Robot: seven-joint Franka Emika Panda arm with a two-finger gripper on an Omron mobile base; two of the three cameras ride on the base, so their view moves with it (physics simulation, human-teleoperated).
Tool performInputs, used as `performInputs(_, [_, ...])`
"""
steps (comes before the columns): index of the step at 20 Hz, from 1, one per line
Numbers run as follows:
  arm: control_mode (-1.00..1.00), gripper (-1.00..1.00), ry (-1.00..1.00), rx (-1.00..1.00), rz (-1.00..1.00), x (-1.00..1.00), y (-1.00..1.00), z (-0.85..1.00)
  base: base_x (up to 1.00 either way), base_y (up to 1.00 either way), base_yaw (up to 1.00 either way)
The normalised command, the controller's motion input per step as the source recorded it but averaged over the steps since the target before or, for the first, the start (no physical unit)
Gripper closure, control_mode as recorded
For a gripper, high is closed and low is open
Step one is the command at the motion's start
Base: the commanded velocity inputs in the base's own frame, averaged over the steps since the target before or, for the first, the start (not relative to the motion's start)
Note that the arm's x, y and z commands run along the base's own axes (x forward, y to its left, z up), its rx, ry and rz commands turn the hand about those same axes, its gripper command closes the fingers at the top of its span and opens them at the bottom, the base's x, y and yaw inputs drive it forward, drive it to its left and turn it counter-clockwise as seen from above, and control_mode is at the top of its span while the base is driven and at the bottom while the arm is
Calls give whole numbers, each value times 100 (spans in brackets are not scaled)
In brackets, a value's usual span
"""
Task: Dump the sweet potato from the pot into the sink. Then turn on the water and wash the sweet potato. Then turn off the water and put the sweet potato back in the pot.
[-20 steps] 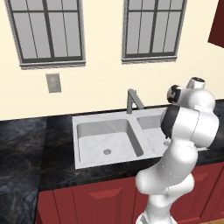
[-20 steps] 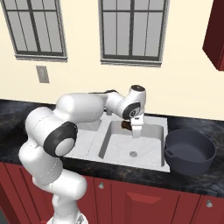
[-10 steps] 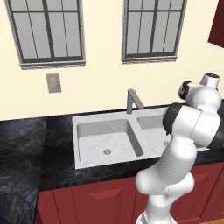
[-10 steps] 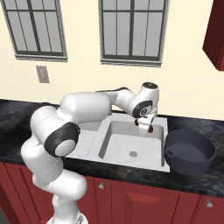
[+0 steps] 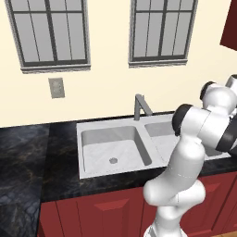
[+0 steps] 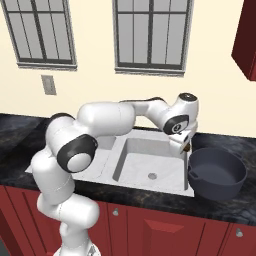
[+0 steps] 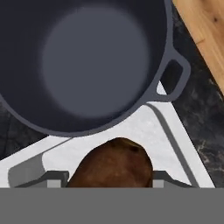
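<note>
Sweet potato point(image 7: 111, 162) sits gripped in hand point(image 6: 184, 146) (beside pot point(image 6: 216, 173)).

From the left base view you look forward and down from behind the arm, which rises at lower right; the sink point(image 5: 122, 150) sits mid-frame at middle distance, with the faucet point(image 5: 141, 106) behind it. From the right base view you face the same sink point(image 6: 150, 167) from the other side, the arm rising at lower left and the pot point(image 6: 216, 173) just right of the sink. Both views share the sink, the counter and the windows. The hand view looks close down onto the pot point(image 7: 94, 65), straddling the sink's corner point(image 7: 175, 153).
</note>
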Motion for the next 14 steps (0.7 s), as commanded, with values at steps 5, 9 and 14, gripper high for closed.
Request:
performInputs(5, [-100,100,-9,1,-11,0,-65,-3,0,0,0])
performInputs(9, [-100,100,-6,0,-5,0,-62,-21,0,0,0])
performInputs(14, [-100,100,-6,2,-1,0,-55,-20,0,0,0])
